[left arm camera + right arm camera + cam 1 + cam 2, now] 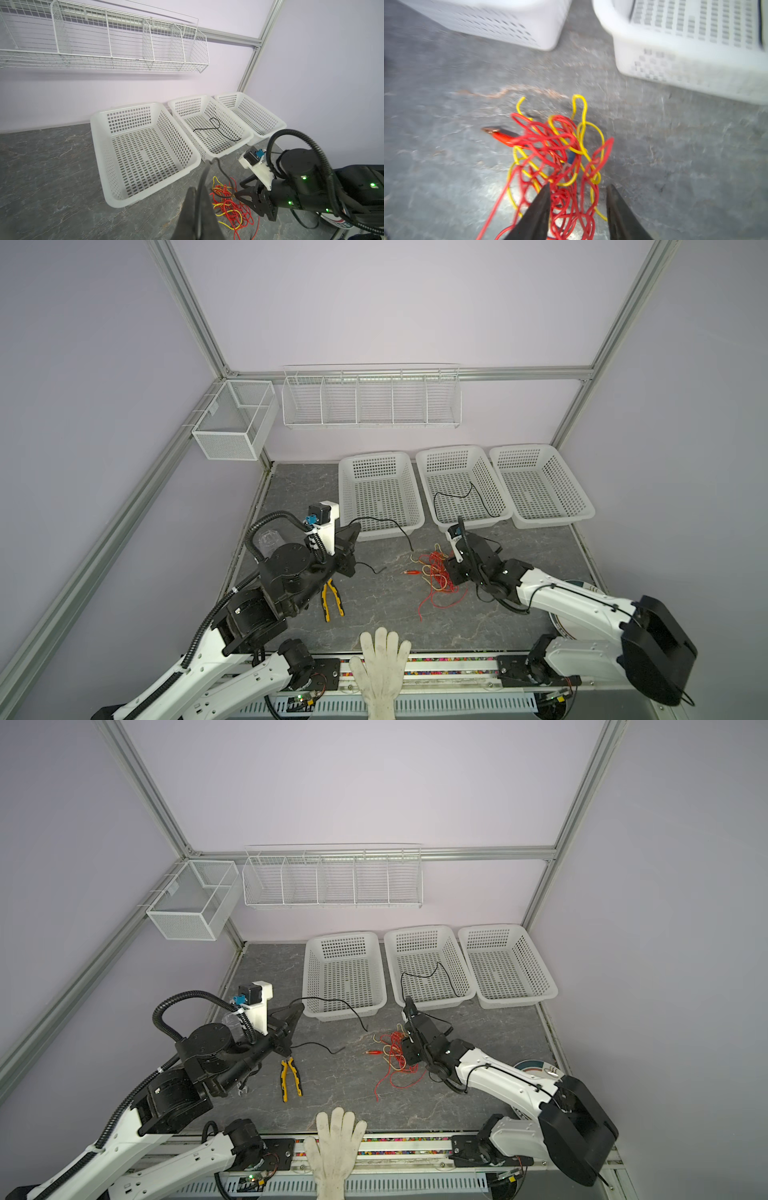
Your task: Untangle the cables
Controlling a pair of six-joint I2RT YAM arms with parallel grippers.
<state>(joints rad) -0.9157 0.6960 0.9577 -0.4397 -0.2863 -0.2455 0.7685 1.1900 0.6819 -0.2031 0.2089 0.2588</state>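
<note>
Left gripper (pixel 355 529) is pressed together, pinching the black cable (pixel 374 519) above the desk (pixel 374 601). Right gripper (pixel 579 185) stands spread over the tangled red cable (pixel 560 196) and yellow cable (pixel 585 112) lying on the desk.

Three white baskets (pixel 386 533) and one pair of pliers (pixel 332 599) are counted on the table (pixel 374 605), with one white glove (pixel 384 664) at its front edge. Two wire racks are hung on the wall: one mesh box (pixel 226 435) and one five-bay shelf (pixel 370 423). Four cables are tallied: one red cable (pixel 546 137), one yellow cable (pixel 586 108), one black cable (pixel 374 518) and a second black cable (pixel 455 496). Two grippers are pictured, the left gripper (pixel 300 1006) and the right gripper (pixel 580 186).
</note>
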